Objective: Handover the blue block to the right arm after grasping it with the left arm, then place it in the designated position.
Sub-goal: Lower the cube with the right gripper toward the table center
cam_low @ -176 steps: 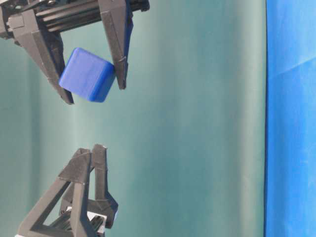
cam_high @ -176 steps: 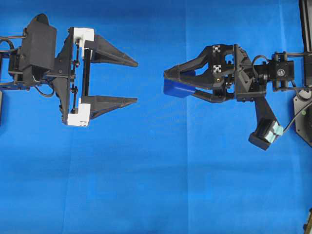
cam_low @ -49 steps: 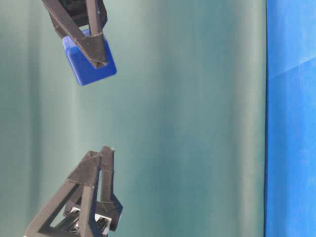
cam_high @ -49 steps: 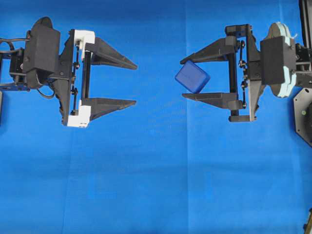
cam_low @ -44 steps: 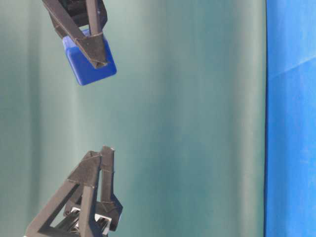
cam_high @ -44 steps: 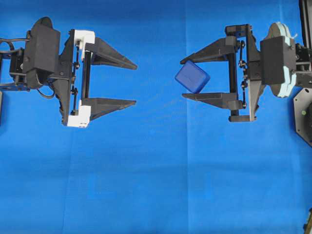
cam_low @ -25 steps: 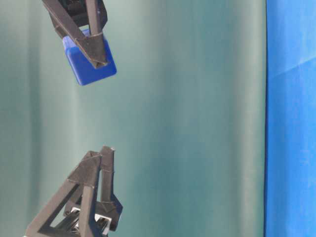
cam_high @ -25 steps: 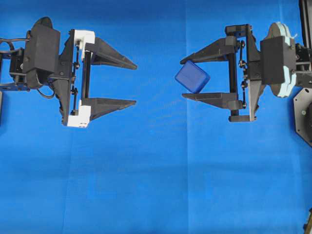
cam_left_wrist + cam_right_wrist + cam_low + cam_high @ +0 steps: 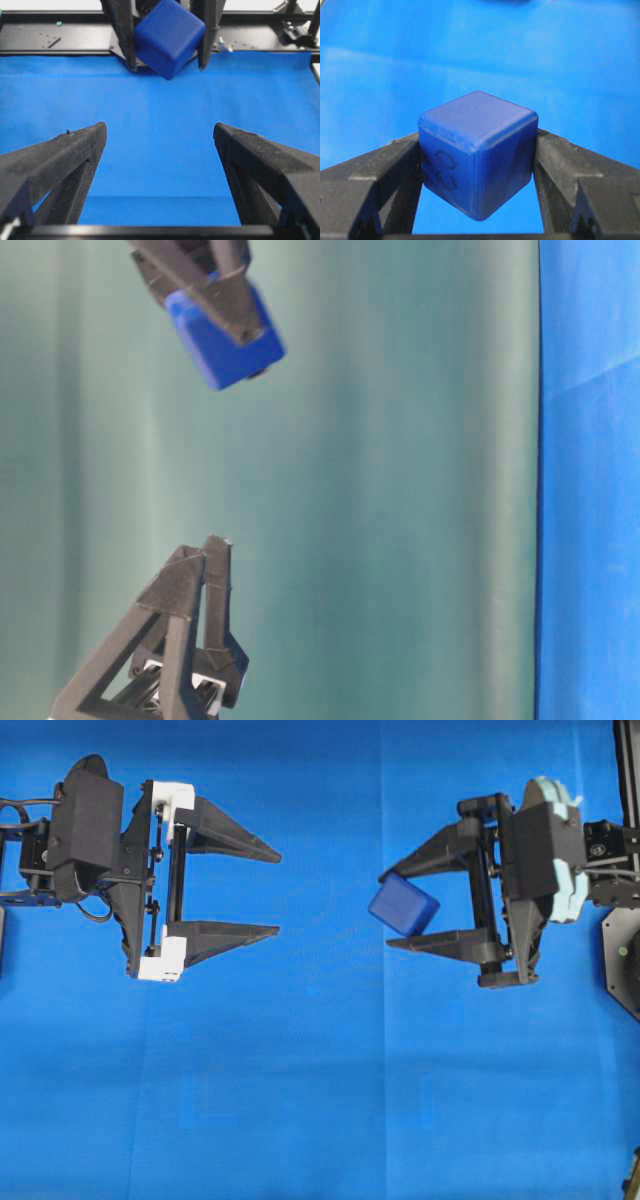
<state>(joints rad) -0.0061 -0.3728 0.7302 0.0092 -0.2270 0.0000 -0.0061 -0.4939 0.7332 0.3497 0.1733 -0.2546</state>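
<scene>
We see the small dark-blue cube with rounded edges (image 9: 404, 905) pinched askew, near the tips, in the teal-trimmed black right gripper (image 9: 400, 910), held above the blue cloth (image 9: 320, 1100). The white-bracketed black left gripper (image 9: 277, 890) waits well apart, jaws spread wide and empty. We judge that the cube's tilt could let it twist loose or land crooked when set down.

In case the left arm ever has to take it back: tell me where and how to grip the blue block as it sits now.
Grip the blue block on its free top and bottom faces, coming from the left arm's side in the overhead view. The right tool is shut on two opposite edges, holding the cube tilted above the cloth, so the left tool, now open, would need to roll to match.
</scene>
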